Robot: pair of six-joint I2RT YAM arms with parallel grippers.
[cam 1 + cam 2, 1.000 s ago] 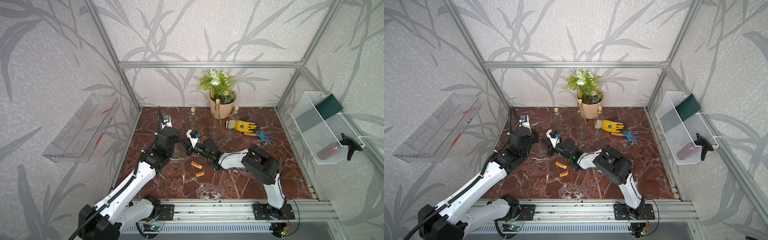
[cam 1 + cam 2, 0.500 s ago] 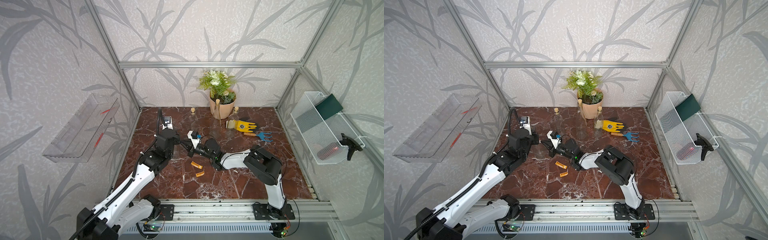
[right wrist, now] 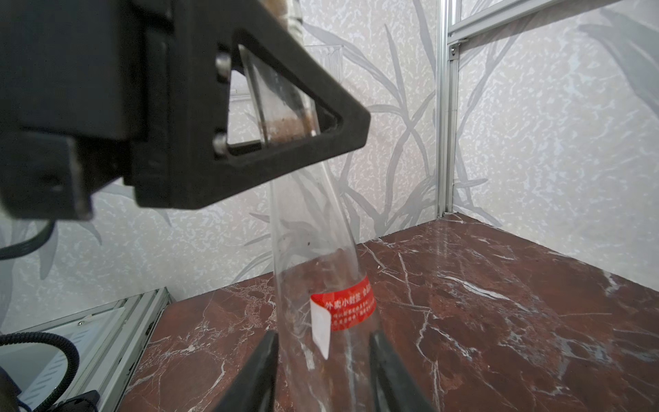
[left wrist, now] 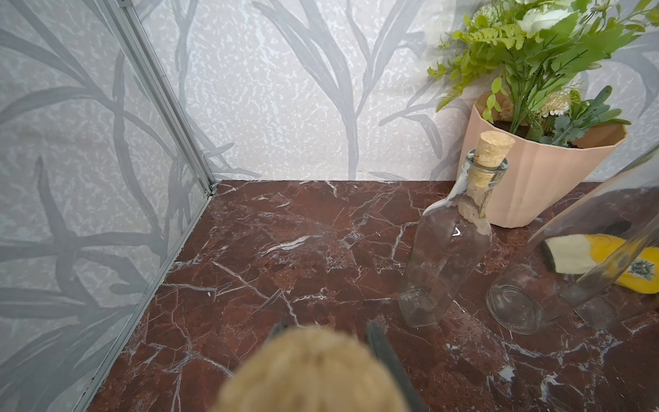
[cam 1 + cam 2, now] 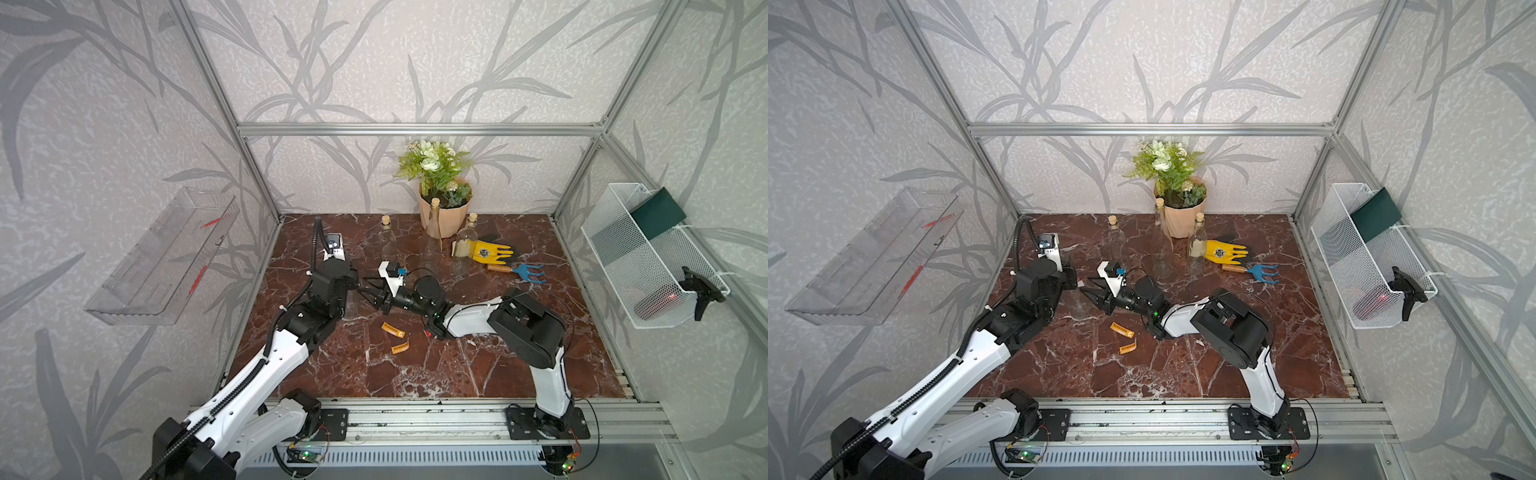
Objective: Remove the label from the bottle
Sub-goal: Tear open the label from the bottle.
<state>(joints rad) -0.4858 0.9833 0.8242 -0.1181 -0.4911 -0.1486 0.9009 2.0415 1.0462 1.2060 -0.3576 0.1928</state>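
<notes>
A clear glass bottle (image 3: pixel 313 249) stands tilted on the marble floor, and its blurred cork (image 4: pixel 310 371) fills the near edge of the left wrist view. My left gripper (image 5: pixel 353 284) (image 5: pixel 1070 283) is shut on the bottle's neck; one of its black fingers (image 3: pixel 321 142) crosses the glass. Low on the bottle is a red label (image 3: pixel 351 303), with a white flap peeled loose at one end. My right gripper (image 3: pixel 322 356) (image 5: pixel 364 286) is open, its jaws standing on either side of the bottle's lower body just below the label, with the flap hanging between them.
Two orange label strips (image 5: pixel 392 330) (image 5: pixel 401 347) lie on the floor in front of the grippers. Three corked bottles (image 5: pixel 386 241) (image 5: pixel 432 232) (image 5: pixel 465 245), a flower pot (image 5: pixel 442 208), a yellow glove (image 5: pixel 486 251) and a blue rake (image 5: pixel 521 271) stand behind.
My right gripper was shut at the label and has opened, letting go of the flap. The left gripper has kept its hold on the bottle's neck.
</notes>
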